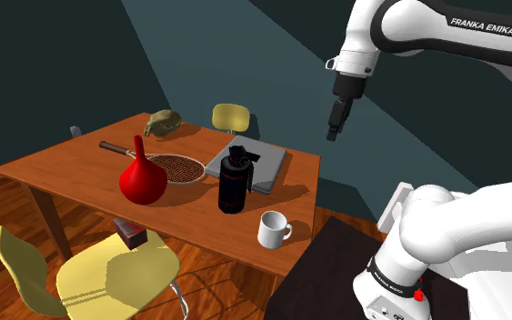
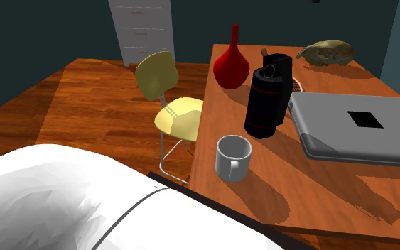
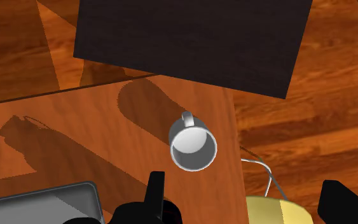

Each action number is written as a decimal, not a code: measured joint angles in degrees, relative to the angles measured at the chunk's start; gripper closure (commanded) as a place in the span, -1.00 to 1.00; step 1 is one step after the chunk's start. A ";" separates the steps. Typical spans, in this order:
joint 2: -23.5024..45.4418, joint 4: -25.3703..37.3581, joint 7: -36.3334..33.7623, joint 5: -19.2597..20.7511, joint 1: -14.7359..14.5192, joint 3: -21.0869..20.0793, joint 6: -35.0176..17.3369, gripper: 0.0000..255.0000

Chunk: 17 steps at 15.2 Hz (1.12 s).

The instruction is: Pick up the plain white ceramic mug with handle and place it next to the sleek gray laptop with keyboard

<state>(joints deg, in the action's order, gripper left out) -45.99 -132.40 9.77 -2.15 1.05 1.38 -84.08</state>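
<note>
The white mug (image 1: 272, 229) (image 2: 232, 158) stands upright near the front corner of the wooden table (image 1: 63, 171), its handle toward the table's edge. A closed grey laptop (image 1: 256, 165) (image 2: 358, 128) lies flat further back, with a black bottle between the two. My gripper (image 1: 333, 129) hangs open high above the table's edge, well above the mug and touching nothing. In the wrist view the mug (image 3: 193, 147) sits just ahead of the gap of the open gripper (image 3: 247, 197), and a corner of the laptop (image 3: 44, 203) shows beside one finger.
A tall black bottle (image 1: 233, 182) (image 2: 268, 96) stands between mug and laptop. A red vase (image 1: 143, 177), a racket and a skull-like object (image 1: 163, 121) lie further along. Yellow chairs (image 1: 108, 273) (image 1: 231, 115) flank the table. The dark stand top (image 1: 336, 264) adjoins the mug's corner.
</note>
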 measured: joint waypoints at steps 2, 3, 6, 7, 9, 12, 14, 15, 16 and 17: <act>-0.03 -0.88 -0.31 -0.13 0.00 -0.24 -0.88 -1.00; -0.09 -2.31 -0.76 -0.32 0.01 -0.58 -2.30 -1.00; -0.09 -7.57 -2.48 -1.03 -0.01 -1.95 -7.80 -1.00; 0.21 -9.22 -3.18 -1.37 -0.08 -2.54 -9.88 -1.00; 0.87 -12.09 -4.30 -1.83 -0.11 -3.43 -13.67 -1.00; 2.58 -17.06 -6.67 -3.08 -0.54 -5.55 -20.69 -1.00; 4.25 -19.41 -7.92 -3.67 -0.69 -6.64 -24.89 -1.00; 5.33 -20.47 -8.59 -3.99 -0.78 -7.24 -27.18 -1.00; 5.98 -21.87 -9.04 -4.18 -0.78 -7.64 -29.33 -1.00; 7.47 -22.45 -9.94 -4.58 -0.98 -8.45 -31.53 -1.00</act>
<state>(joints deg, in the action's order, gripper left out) -38.52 -154.85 -0.17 -6.73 0.07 -7.06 -115.61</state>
